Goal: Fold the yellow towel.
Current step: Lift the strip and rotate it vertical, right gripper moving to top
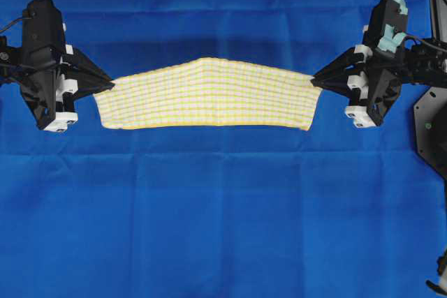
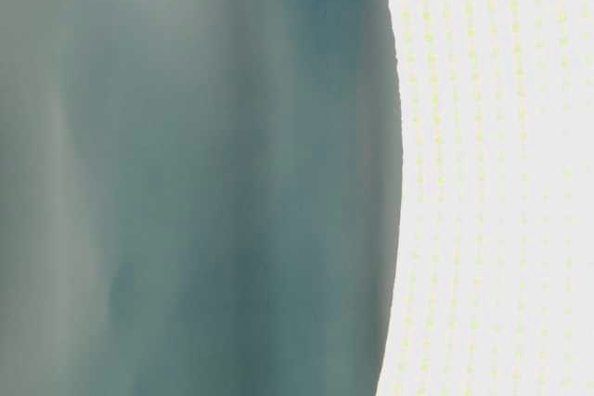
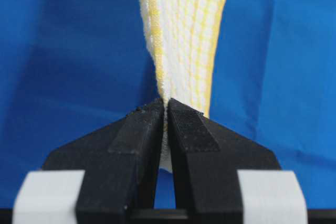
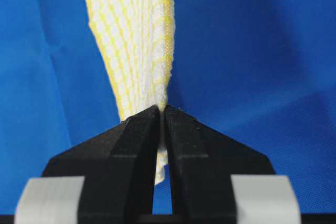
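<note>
Overhead exterior view: you've got the yellow towel (image 1: 209, 93) strung mid-frame over the blue cloth (image 1: 223, 228), L fingers (image 1: 110, 83) & R fingers (image 1: 314, 78) each clenched on an end, prob. to lay the fold flat.

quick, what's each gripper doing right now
Left gripper: closed on one end of the thin yellow-and-white checked towel.
Right gripper: closed on the towel's other end.

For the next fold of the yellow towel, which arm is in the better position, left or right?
Neither clearly. The left gripper and right gripper each pinch one end of the yellow towel, stretched between them above the blue cloth. The fold probably needs both together.
</note>
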`<state>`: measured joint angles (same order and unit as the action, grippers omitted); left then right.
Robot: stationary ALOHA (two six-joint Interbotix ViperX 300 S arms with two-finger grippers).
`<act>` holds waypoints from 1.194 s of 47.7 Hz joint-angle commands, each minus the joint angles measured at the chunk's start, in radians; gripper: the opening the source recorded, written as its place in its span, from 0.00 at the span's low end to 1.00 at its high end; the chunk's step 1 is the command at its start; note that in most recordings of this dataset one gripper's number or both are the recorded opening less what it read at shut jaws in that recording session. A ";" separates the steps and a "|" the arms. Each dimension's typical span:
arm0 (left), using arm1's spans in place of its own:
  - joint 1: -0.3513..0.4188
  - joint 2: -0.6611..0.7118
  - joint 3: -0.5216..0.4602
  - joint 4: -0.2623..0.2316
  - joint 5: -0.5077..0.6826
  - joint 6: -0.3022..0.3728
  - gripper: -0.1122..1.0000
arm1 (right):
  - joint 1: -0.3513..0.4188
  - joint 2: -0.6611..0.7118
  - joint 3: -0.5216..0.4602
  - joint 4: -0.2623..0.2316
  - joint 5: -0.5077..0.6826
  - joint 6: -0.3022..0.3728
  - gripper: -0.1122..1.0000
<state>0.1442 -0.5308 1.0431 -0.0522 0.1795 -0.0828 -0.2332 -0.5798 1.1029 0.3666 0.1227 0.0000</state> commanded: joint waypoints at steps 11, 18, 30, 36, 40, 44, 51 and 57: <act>-0.103 0.003 -0.020 -0.003 -0.086 -0.043 0.12 | -0.110 0.054 -0.040 -0.006 -0.046 -0.002 0.13; -0.198 0.017 -0.025 -0.003 -0.178 -0.072 0.12 | -0.186 0.100 -0.075 -0.025 -0.077 -0.002 0.13; -0.290 0.083 -0.063 -0.003 -0.330 -0.084 0.12 | -0.279 0.186 -0.153 -0.064 -0.124 -0.002 0.13; -0.305 0.150 -0.112 -0.003 -0.360 -0.084 0.12 | -0.307 0.244 -0.207 -0.083 -0.152 -0.003 0.13; -0.313 0.210 -0.164 -0.003 -0.359 -0.083 0.12 | -0.328 0.282 -0.245 -0.091 -0.158 -0.003 0.13; -0.324 0.267 -0.219 -0.002 -0.359 -0.077 0.12 | -0.348 0.328 -0.291 -0.106 -0.153 -0.005 0.13; -0.334 0.367 -0.328 0.000 -0.357 -0.072 0.12 | -0.364 0.390 -0.367 -0.140 -0.152 -0.005 0.13; -0.334 0.445 -0.408 0.000 -0.356 -0.071 0.12 | -0.370 0.436 -0.422 -0.156 -0.147 -0.005 0.13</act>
<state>-0.1749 -0.1104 0.6934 -0.0537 -0.1703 -0.1565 -0.5860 -0.1534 0.7332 0.2240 -0.0215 -0.0015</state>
